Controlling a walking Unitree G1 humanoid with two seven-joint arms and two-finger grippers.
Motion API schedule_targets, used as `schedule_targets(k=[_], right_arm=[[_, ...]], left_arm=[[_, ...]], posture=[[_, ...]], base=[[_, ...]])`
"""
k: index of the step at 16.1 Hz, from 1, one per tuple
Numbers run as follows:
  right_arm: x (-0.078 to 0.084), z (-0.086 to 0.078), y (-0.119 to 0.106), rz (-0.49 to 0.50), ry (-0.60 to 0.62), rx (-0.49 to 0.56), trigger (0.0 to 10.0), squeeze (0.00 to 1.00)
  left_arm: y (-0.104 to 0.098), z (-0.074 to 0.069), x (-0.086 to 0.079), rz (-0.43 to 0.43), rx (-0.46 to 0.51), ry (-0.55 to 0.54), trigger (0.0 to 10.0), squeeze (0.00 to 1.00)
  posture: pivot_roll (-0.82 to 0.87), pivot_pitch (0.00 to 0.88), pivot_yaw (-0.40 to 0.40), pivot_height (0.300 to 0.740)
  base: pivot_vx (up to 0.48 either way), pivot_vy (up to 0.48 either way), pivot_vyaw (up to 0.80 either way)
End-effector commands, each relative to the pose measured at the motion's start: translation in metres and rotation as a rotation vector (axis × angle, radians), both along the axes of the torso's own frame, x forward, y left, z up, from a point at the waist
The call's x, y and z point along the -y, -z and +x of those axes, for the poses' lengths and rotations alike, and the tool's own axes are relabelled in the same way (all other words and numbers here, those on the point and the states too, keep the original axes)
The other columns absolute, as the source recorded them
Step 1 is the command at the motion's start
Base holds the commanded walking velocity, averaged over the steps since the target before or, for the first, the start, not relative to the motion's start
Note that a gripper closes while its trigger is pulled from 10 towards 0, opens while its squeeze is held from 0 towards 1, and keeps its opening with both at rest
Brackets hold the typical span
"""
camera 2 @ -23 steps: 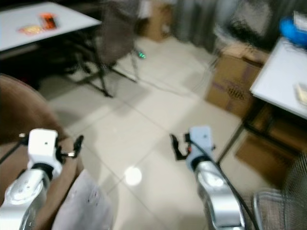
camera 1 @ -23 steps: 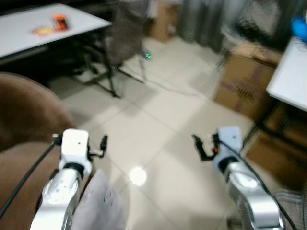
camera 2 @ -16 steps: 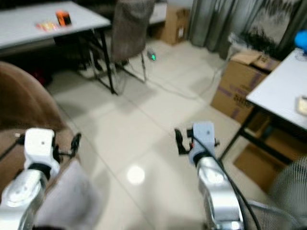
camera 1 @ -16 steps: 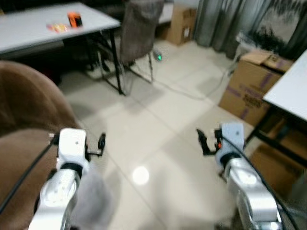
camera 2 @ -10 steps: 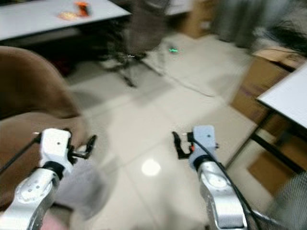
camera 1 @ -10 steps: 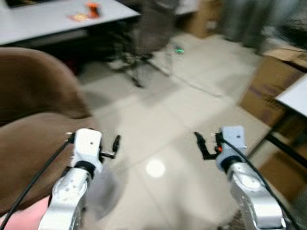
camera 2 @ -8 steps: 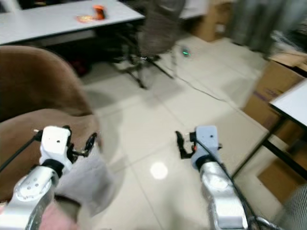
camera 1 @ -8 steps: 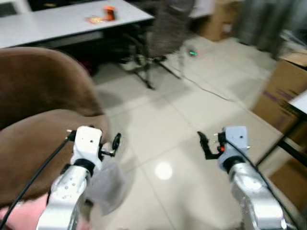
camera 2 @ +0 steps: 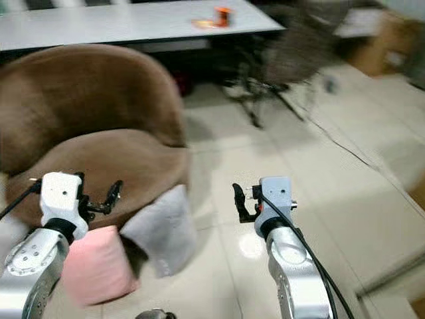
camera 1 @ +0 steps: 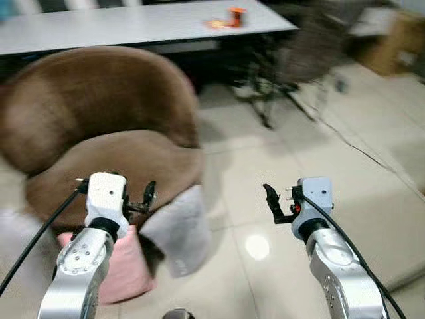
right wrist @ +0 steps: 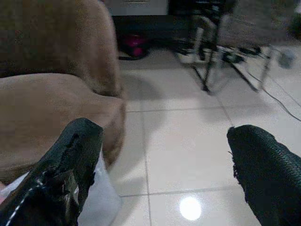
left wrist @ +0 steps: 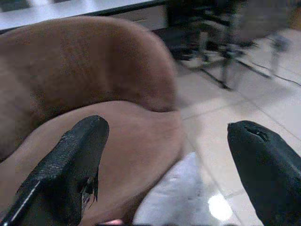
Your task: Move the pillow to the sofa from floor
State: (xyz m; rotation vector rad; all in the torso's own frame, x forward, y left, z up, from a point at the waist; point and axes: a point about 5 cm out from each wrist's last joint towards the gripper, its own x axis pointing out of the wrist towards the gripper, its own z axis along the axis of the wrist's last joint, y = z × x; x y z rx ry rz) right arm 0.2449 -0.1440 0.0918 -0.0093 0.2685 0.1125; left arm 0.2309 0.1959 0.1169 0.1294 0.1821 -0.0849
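1. The left gripper (camera 1: 150,197) hovers above the front edge of the round brown upholstered sofa (camera 1: 99,119), its two black fingers (left wrist: 75,160) spread wide apart and holding nothing.
2. The right gripper (camera 1: 273,203) hangs over the pale glossy tiled floor (camera 1: 345,193), well clear of the sofa, its fingers likewise parted and empty.
3. The view has swung left over the past second: the cardboard boxes and white desk that filled the right side have gone, and the sofa now sits on the left of the view. This reads as the robot turning, not the furniture moving.
4. A grey fabric pillow (camera 1: 178,229) leans on the floor against the sofa's base, beside a pink cushion (camera 1: 126,272) just below the left arm.
5. With the pillow now in front and both grippers free, the robot is still turning left towards the sofa; the pick-up itself is not yet started.
6. A long white table (camera 1: 133,23) stands behind the sofa.
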Motion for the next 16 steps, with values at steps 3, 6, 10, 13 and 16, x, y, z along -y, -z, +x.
schedule_targets(k=[3,6,10,13,16], right_arm=[[-0.002,0.011,-0.005,0.006,-0.023,0.024,10.0,1.0],[0.003,0.017,-0.003,-0.02,-0.017,0.012,10.0,1.0],[0.0,0.024,-0.006,-0.046,-0.067,0.027,10.0,1.0],[-0.001,0.025,-0.004,-0.048,-0.068,0.025,10.0,1.0],[0.0,0.025,-0.004,-0.068,-0.07,0.028,10.0,1.0]], left_arm=[[-0.002,-0.003,-0.003,0.014,0.002,-0.023,10.0,0.0],[-0.001,-0.005,0.002,0.018,0.005,-0.026,10.0,0.0],[0.005,-0.012,0.006,0.025,-0.005,-0.035,10.0,0.0],[0.004,-0.011,0.005,0.033,-0.001,-0.04,10.0,0.0],[0.004,-0.01,0.003,0.042,0.015,-0.035,10.0,0.0]], posture=[[-0.12,0.0,0.006,0.74],[-0.09,0.0,-0.041,0.74],[-0.09,0.0,-0.065,0.74],[-0.08,0.0,-0.069,0.74],[-0.09,0.0,-0.061,0.74]], base=[[0.349,0.0,0.8],[0.352,0.0,0.8],[0.347,0.0,0.18],[0.342,0.0,0.13],[0.226,0.0,0.0]])
